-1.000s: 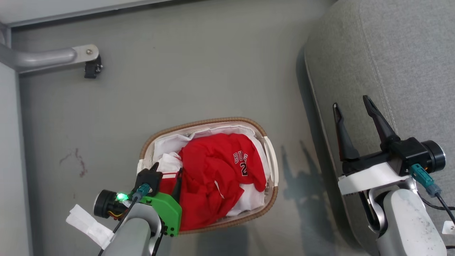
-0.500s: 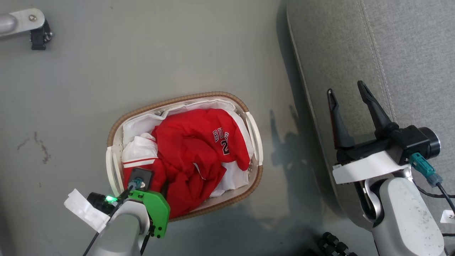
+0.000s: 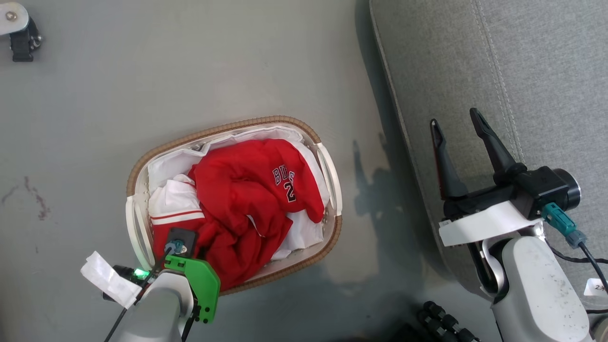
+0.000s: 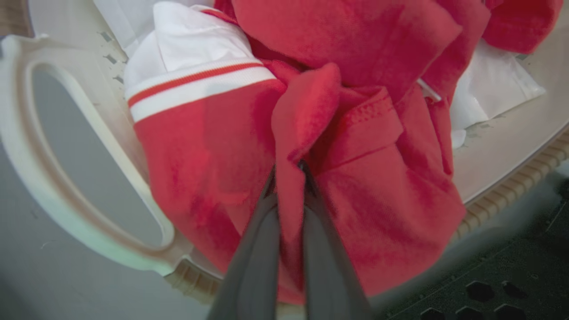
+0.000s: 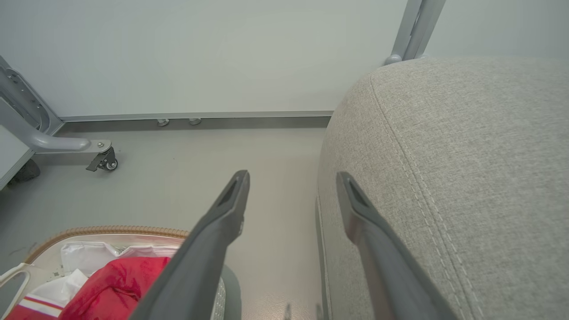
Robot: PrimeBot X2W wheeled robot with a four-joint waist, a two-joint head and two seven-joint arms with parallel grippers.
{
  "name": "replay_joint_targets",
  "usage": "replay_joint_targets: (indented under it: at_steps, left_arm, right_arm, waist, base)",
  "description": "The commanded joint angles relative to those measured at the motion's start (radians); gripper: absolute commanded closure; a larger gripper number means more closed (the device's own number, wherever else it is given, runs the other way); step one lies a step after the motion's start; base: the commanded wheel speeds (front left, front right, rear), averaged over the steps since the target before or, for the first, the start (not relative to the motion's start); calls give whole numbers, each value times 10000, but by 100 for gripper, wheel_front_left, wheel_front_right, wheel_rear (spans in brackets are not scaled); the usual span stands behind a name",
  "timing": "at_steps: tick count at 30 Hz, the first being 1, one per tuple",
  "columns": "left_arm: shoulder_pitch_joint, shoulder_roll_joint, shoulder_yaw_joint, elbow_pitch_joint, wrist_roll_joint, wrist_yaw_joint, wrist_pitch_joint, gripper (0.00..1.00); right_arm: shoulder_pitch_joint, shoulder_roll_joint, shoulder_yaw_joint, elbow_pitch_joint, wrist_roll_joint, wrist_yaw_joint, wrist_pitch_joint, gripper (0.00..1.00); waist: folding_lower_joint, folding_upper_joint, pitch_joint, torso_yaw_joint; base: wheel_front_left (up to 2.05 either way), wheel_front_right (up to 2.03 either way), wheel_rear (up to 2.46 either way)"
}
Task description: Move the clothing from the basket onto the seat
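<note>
Closest to me, my left gripper [image 4: 288,168] is down in the near-left end of the basket [image 3: 228,129]. Its two dark fingers [image 4: 262,231] are pinched together on a raised fold of the clothing [image 3: 251,190], with red fabric squeezed between them almost to the tips. I cannot tell which of the two red pieces that fold belongs to.

Just left of the grip lies a white band with a red stripe [image 4: 195,82], close to the basket's side handle [image 4: 15,111]. The other red piece is bunched toward the middle, its partly hidden white lettering [image 3: 284,179] facing up. All the clothing sits in the basket on the white liner cloth [image 3: 166,166], which shows along the far and right edges.

The basket stands on the grey floor [image 3: 190,71], near the seat [image 3: 522,71] but apart from it. My right gripper [image 3: 454,119] hangs over the seat's left edge, jaws spread wide with nothing between them. The seat takes the right side of my head view, light-grey fabric with a stitched seam.

Farther off, a metal leg with a small caster [image 5: 104,161] stands on the floor near the pale wall [image 5: 222,53].
</note>
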Motion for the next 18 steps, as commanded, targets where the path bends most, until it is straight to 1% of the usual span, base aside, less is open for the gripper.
replay_joint_targets:
  at_steps: [1,10,18]
  left_arm:
    - [-57,101,-22,25,-90,-47,-98,100]
    - [199,37,-122,69,-338,-62,-557,100]
    - [370,-28,-173,-267,-675,-63,-936,100]
  right_arm:
    - [-63,-38,20,58,21,-6,-49,0]
    - [274,-40,-69,222,-147,-6,-51,0]
    - [740,-40,-259,374,-402,-8,-49,0]
  waist:
    - [-1,-1,-98,4]
    - [-1,-1,-936,119]
    - [-1,-1,-2260,427]
  base:
    - [0,0,0]
    - [0,0,0]
    - [0,0,0]
